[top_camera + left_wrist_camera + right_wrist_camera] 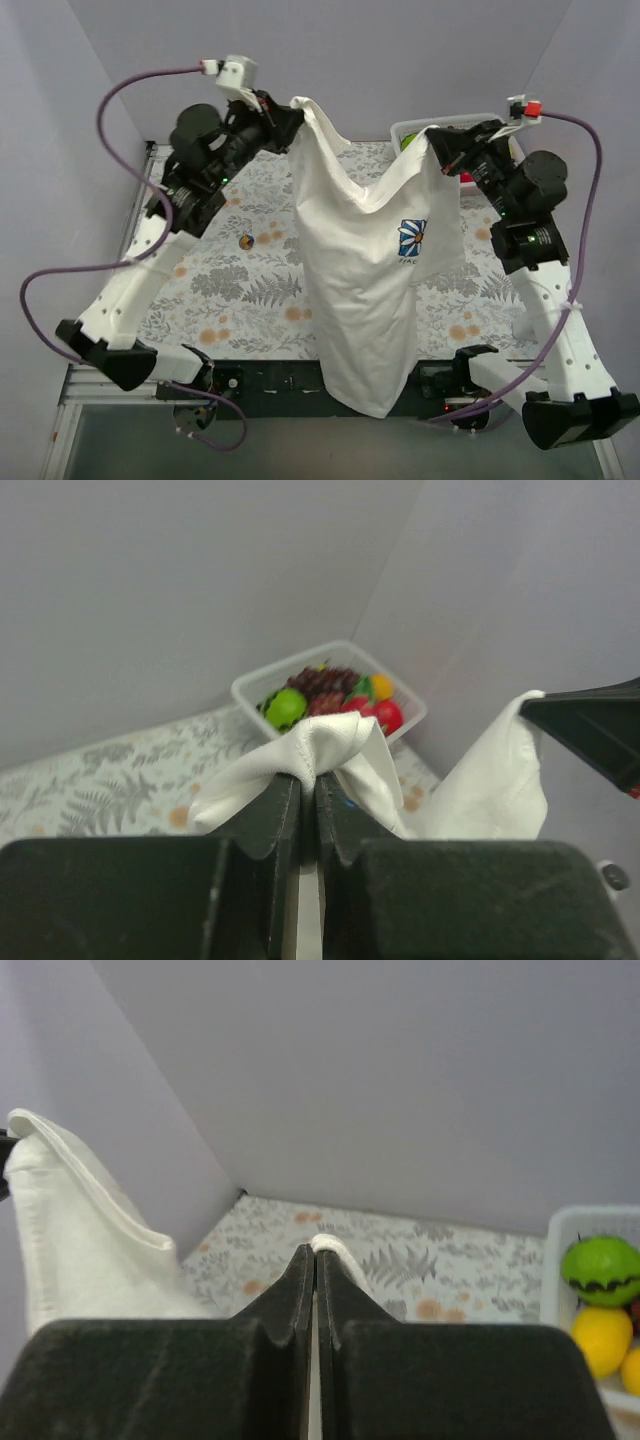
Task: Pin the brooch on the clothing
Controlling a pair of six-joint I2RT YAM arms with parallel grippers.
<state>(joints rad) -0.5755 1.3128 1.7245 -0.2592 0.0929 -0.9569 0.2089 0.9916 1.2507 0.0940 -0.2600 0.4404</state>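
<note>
The clothing (355, 280), a white T-shirt with a small blue-square daisy print (411, 241), hangs in the air between both arms, its lower end reaching past the table's near edge. My left gripper (292, 117) is shut on its upper left corner; white cloth (320, 742) bunches over the closed fingertips. My right gripper (432, 140) is shut on the upper right corner, with a fold of cloth (330, 1247) pinched at its tip. The brooch (246, 241), a tiny brownish disc, lies on the mat left of the hanging shirt.
A floral mat (230, 280) with fern and orange flower prints covers the table. A clear tub of toy fruit (335, 695) stands at the back right corner, close behind the right gripper. Grey walls close in on the back and both sides.
</note>
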